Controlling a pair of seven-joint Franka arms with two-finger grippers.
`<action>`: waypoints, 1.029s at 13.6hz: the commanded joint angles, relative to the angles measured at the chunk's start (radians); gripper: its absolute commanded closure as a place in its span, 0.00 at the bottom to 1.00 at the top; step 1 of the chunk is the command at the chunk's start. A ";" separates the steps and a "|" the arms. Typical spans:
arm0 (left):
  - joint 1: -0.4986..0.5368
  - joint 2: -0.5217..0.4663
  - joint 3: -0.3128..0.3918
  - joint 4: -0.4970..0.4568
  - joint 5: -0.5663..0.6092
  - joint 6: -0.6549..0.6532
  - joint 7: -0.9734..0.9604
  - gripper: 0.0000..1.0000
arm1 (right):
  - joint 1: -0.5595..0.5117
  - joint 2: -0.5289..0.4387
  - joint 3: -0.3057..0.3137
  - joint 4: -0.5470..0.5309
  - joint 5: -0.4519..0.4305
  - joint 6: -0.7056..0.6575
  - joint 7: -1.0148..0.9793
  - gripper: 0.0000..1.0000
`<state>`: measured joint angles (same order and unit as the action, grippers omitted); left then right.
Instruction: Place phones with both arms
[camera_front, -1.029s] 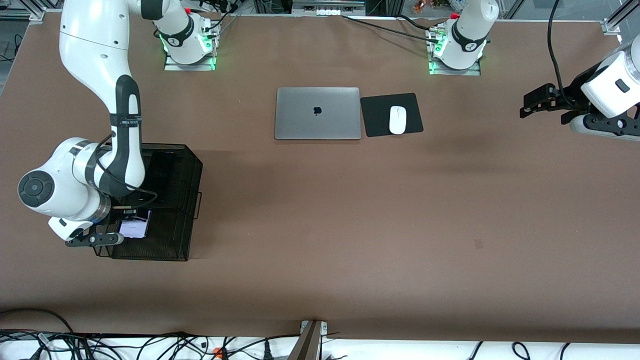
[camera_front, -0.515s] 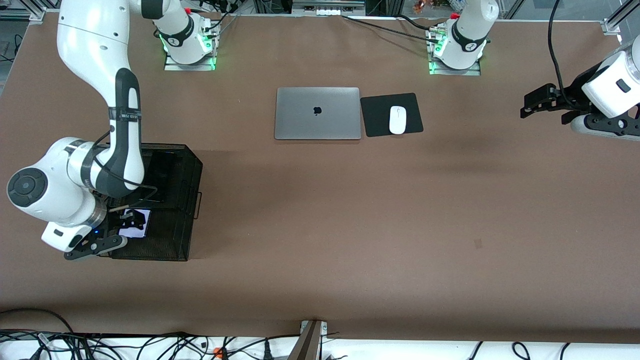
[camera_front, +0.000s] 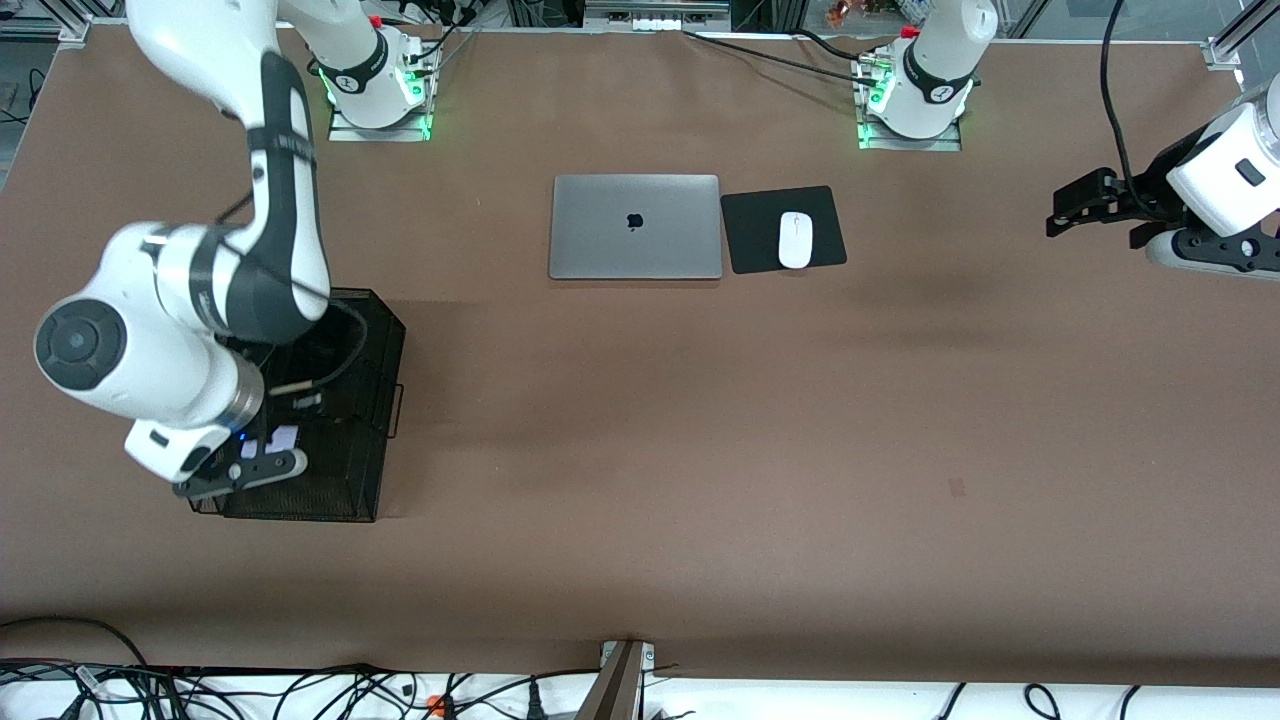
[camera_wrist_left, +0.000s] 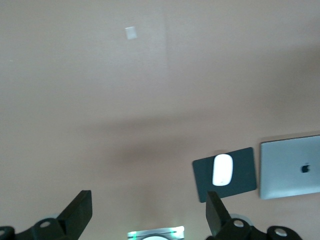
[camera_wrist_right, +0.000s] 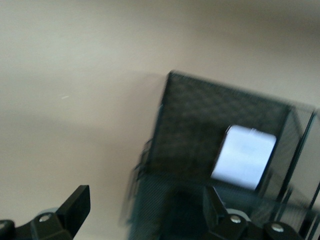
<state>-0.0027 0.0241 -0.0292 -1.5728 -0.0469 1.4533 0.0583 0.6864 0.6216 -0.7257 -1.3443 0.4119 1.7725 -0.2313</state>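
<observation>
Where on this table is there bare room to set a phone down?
Bare brown table lies between the black mesh basket and the left gripper, nearer the camera than the silver laptop. It is crowded at the basket, under the open right gripper.

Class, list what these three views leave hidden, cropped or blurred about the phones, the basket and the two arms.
- Front view: the right arm's wrist covers much of the black wire-mesh basket; only a corner of the pale lavender-white phone shows.
- Right wrist view: motion blur smears the basket and that phone.
- The black phones cannot be made out.
- Front view: the picture edge crops the waiting left arm.
</observation>
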 joint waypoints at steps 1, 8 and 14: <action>-0.002 -0.006 -0.006 0.011 0.050 -0.019 0.035 0.00 | 0.041 -0.175 -0.003 -0.080 -0.030 -0.099 0.102 0.00; -0.002 -0.006 -0.008 0.011 0.052 -0.022 0.035 0.00 | 0.122 -0.390 -0.003 -0.236 -0.206 -0.134 0.305 0.00; -0.002 -0.007 -0.008 0.011 0.052 -0.022 0.035 0.00 | -0.141 -0.392 0.258 -0.182 -0.254 -0.139 0.322 0.00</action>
<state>-0.0040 0.0240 -0.0311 -1.5725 -0.0244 1.4478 0.0732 0.7166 0.2558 -0.6533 -1.5359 0.1855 1.6364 0.0705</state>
